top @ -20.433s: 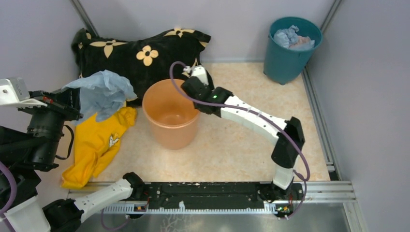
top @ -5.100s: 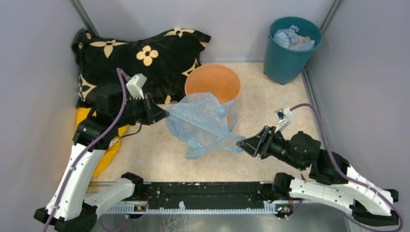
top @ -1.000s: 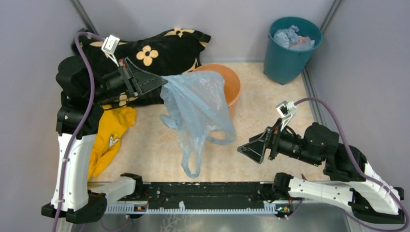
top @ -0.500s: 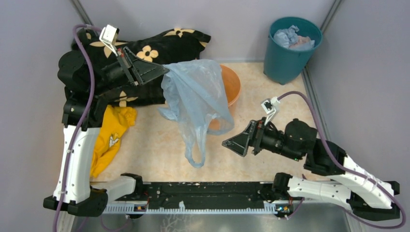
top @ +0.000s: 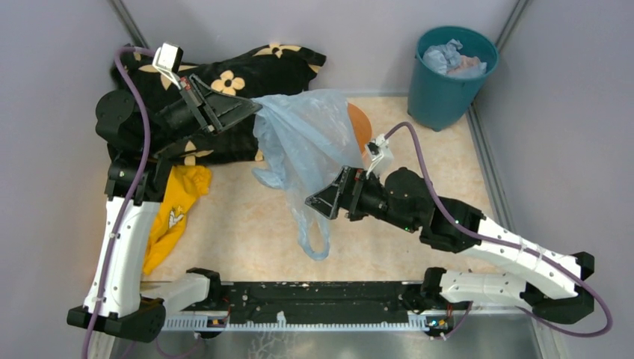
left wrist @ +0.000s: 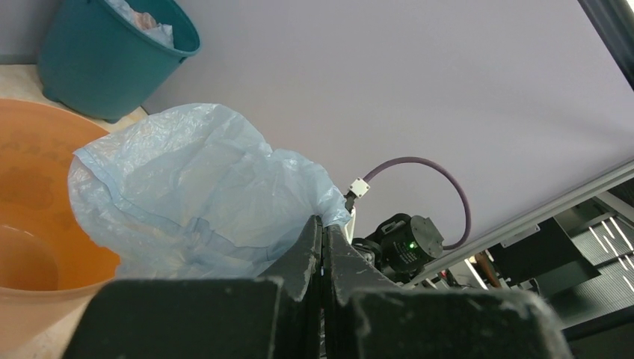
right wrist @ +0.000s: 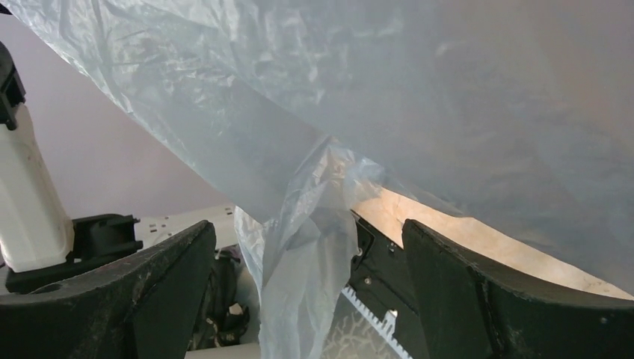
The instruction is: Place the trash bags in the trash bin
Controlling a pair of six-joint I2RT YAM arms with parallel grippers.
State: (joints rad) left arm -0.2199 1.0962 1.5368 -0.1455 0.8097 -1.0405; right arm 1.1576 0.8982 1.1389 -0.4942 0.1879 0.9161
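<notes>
We see the thin, see-through pale blue plastic bag (top: pixel 299 142) hanging from our left claw (top: pixel 256 111), which is clenched on its top edge. The round peach-orange plastic bin (top: pixel 362 132) stands just right of that claw, behind the bag. Our right claw (top: pixel 312 202) gapes, released, around the bag's dangling lower film.

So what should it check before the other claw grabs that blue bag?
1. Left gripper shut on trash bag: ok.
2. Right gripper open, bag film between its jaws: ok.
3. Bag inside trash bin: not ok, it hangs from the left gripper.
4. Room in bin: ok, the visible inside is bare.
5. Bag's bottom loop off the table: cannot tell.
</notes>
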